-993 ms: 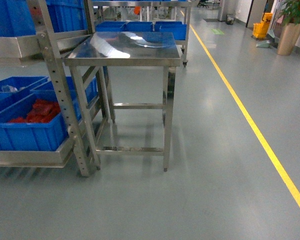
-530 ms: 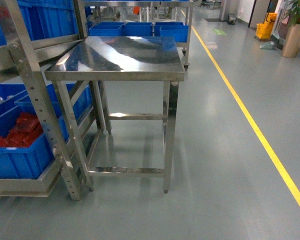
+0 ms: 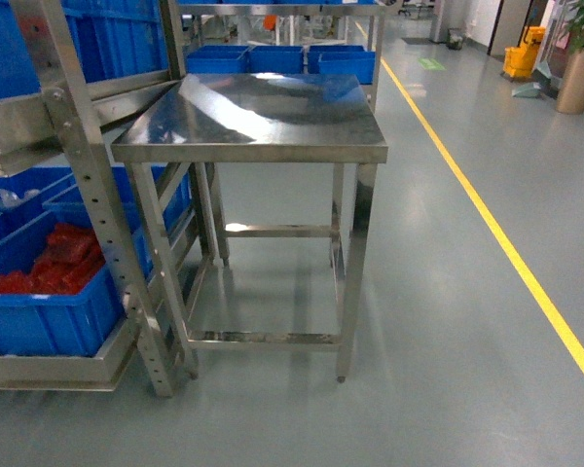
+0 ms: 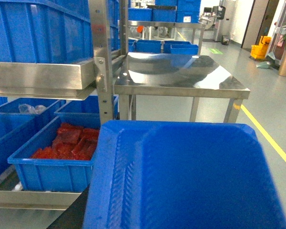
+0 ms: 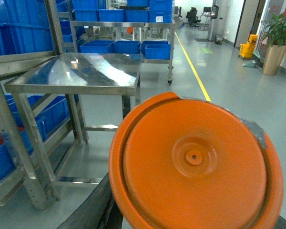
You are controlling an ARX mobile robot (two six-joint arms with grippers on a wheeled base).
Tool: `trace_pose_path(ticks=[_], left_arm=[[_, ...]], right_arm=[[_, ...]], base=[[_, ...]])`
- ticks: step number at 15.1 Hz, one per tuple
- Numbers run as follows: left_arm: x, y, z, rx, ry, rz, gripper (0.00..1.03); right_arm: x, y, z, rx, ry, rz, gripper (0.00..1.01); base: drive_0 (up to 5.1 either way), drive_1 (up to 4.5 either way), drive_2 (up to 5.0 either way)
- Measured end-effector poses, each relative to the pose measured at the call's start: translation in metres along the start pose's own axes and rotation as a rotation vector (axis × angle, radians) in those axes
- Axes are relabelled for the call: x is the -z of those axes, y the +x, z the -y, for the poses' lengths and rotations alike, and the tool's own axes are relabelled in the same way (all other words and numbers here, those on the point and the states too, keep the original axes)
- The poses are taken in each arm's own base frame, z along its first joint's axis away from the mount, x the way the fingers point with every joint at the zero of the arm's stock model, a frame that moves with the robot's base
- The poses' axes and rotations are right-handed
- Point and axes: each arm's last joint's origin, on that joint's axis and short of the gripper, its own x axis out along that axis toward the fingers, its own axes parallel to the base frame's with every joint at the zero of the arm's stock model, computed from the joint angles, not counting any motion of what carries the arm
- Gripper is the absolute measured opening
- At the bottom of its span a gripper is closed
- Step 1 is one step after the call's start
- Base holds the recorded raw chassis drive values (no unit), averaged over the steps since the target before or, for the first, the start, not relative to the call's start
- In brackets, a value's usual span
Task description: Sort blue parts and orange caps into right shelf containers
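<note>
1. Far left, a steel shelf rack [image 3: 97, 209] carries bright-blue crates; the near low crate [image 3: 49, 316] holds red parts [image 3: 63, 261], and more blue crates [image 3: 127, 39] sit on the tier above.
2. Just right of the rack, touching or nearly touching its upright, stands a bare stainless surface [image 3: 258, 117] on four legs, its top reflecting the ceiling lights.
3. Far behind it, three blue containers [image 3: 297, 60] line a second steel shelf along the aisle.
4. Right of centre, a yellow line [image 3: 487, 219] runs along the grey floor [image 3: 448, 321]; a potted plant [image 3: 582, 53] and a yellow mop bucket [image 3: 524, 51] stand at far right.
5. The left wrist view is filled at its near edge by a blue part [image 4: 181, 176], a moulded tray-like piece; the left end effector itself is hidden, its jaws part open.
6. The right wrist view shows a round orange cap [image 5: 195, 164] close to the lens; the right end effector is likewise out of sight, its jaws part open.
</note>
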Motion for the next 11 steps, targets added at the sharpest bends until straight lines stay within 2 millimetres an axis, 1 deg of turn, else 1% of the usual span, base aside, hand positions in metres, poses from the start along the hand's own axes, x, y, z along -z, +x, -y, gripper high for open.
trace_pose_path(ticks=[11], left_arm=[[0.0,0.0,0.0,0.0,0.0,0.0,0.43]], right_arm=[[0.0001,0.0,0.0,0.0,0.0,-0.001,0.44]], base=[[-5.0,2.44,2.4]])
